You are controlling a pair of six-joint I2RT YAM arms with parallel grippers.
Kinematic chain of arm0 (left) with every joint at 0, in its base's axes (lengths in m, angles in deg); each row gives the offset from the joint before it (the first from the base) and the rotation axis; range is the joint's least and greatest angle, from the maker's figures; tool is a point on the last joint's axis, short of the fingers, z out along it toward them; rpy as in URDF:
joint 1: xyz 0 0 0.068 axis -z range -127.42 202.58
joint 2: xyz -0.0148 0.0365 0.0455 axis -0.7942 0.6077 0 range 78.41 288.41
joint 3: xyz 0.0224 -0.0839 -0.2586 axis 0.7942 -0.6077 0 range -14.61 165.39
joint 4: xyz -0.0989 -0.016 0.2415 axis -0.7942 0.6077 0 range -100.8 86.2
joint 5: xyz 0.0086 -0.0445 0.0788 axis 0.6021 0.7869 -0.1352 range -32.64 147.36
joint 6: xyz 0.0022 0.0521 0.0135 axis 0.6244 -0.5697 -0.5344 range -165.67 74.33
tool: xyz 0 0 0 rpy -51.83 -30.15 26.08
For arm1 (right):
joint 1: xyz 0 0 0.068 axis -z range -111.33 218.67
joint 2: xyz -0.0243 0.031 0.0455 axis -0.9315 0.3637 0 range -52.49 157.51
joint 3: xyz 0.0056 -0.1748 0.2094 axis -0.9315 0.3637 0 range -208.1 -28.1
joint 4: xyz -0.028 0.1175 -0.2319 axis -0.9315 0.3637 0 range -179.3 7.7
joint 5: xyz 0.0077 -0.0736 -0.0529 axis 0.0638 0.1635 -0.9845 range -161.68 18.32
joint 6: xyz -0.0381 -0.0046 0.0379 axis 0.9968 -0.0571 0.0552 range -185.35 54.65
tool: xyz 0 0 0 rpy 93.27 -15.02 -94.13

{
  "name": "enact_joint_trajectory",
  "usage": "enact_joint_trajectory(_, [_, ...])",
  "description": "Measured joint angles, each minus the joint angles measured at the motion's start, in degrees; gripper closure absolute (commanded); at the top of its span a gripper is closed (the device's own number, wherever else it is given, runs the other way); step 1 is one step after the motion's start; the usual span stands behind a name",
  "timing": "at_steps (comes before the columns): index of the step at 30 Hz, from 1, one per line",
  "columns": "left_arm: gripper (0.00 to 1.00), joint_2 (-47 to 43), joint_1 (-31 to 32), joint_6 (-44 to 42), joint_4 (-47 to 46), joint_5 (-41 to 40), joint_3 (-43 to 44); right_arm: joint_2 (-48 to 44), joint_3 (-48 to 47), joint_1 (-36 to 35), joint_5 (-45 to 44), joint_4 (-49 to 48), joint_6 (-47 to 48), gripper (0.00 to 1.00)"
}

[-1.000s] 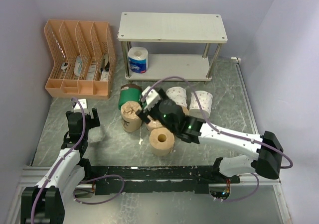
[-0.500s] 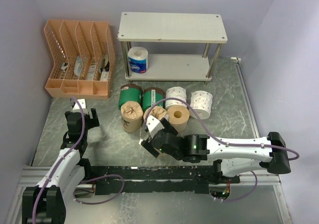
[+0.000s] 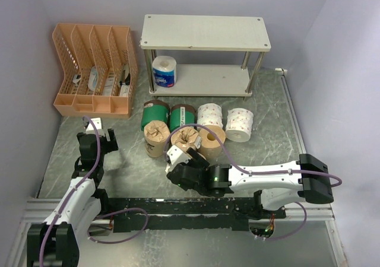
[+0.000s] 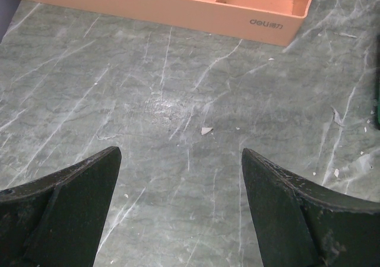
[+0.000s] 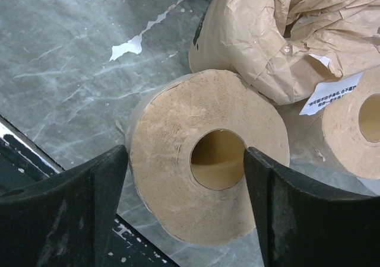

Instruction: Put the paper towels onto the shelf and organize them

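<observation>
Orange plastic slotted file organizer [image 3: 95, 71]: stands at the far left of the grey-green marbled desk [image 3: 127, 166]; the small items in its slots are too small to identify. Left end effector [image 3: 98, 137]: positioned just in front of the organizer and low over the desk. Its wrist view shows the jaws spread wide and released, with only bare desk between them. Two-tier shelf of off-white boards on four silver posts [image 3: 205, 32]: stands at the far centre. One blue-and-white wrapped paper towel roll [image 3: 164, 71] stands upright at the left end of its lower board. The other rolls lie on the desk in a cluster in front of the shelf. Far row: green wrapped roll with a dark band [image 3: 155, 114], second green wrapped roll [image 3: 181, 115], white patterned roll [image 3: 209, 114], second white patterned roll [image 3: 240, 124]. Near row: brown-paper wrapped roll [image 3: 156, 137], second brown-paper wrapped roll [image 3: 187, 139], plain tan roll [image 3: 212, 139] with its core hole facing up. Right end effector [image 3: 178, 161]: low at the near edge of the cluster. Its wrist view shows the jaws apart over another plain tan roll [image 5: 172, 118], which rests against the second brown-paper wrapped roll. Contact between the pads and this roll cannot be confirmed.
</observation>
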Motion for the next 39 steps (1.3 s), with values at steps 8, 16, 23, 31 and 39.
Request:
enact_joint_trajectory(8, [0.06, -0.3, 0.0, 0.0, 0.0, 0.1, 0.0, 0.0, 2.3, 0.0, 0.1, -3.0, -1.4, 0.4])
enact_joint_trajectory(16, [0.06, -0.5, 0.0, 0.0, 0.0, 0.3, 0.0, 0.3, 4.5, -0.1, 1.2, -7.4, -1.9, 0.88])
enact_joint_trajectory(23, [0.06, -0.7, 0.0, 0.0, -0.1, 0.5, 0.0, 1.1, 3.1, -0.4, 2.4, -7.0, -1.6, 1.0])
enact_joint_trajectory(31, [0.06, -0.8, 0.0, 0.0, -0.2, 0.5, 0.0, 1.2, -14.7, -0.3, 2.1, 9.5, 0.2, 1.0])
enact_joint_trajectory(39, [0.06, -0.3, -0.8, 0.0, -0.3, 1.2, 0.0, -1.7, -31.0, 1.7, -3.1, 12.3, 8.5, 1.0])
